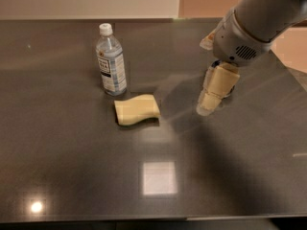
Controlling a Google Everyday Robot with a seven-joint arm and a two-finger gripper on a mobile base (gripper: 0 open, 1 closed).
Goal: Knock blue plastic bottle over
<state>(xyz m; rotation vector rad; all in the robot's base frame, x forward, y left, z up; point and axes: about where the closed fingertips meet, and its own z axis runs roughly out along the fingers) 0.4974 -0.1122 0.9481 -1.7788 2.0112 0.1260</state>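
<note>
The blue plastic bottle stands upright at the back left of the dark table. It is clear and bluish, with a white cap and a white-and-blue label. My gripper hangs from the arm at the right, well to the right of the bottle and not touching it. Its pale fingers point down towards the table and are wide open, holding nothing.
A pale yellow curved block lies just in front and to the right of the bottle, between it and the gripper. The dark blue can is hidden behind the gripper. The table's right edge runs behind the arm.
</note>
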